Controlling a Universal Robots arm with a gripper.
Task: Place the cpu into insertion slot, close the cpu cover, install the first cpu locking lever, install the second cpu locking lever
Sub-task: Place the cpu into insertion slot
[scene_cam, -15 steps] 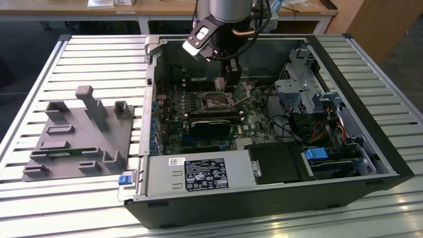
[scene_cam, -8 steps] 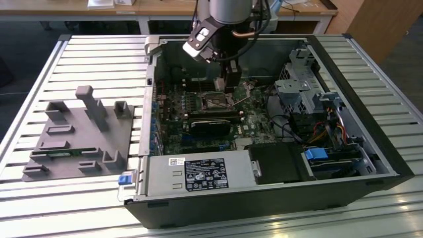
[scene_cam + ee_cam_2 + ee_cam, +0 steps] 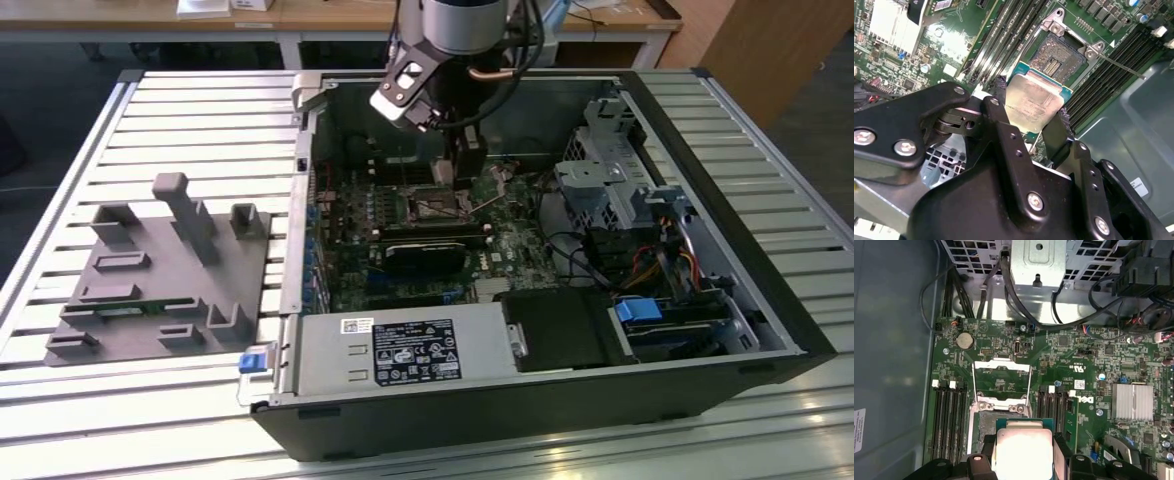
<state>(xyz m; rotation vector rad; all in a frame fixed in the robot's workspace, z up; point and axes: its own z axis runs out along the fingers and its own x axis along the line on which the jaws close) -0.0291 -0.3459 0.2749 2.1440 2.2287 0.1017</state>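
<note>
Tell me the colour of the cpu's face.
The cpu is pale silver-grey with a thin teal-green rim, clearest in the second wrist view.

An open black computer case point(image 3: 534, 420) lies on a slatted metal table point(image 3: 174, 130), its green motherboard point(image 3: 350, 275) exposed. A grey power supply box point(image 3: 400, 352) with a white label sits along the case's near edge, and a long black module point(image 3: 424, 255) lies beyond it on the board. On the exterior view's left, apart from the case, a grey fixture point(image 3: 160, 270) with upright posts rests on the slats. The first wrist view shows a coin battery point(image 3: 964, 340), a finned silver heatsink point(image 3: 1132, 401) and black cables point(image 3: 1004, 285).
</note>
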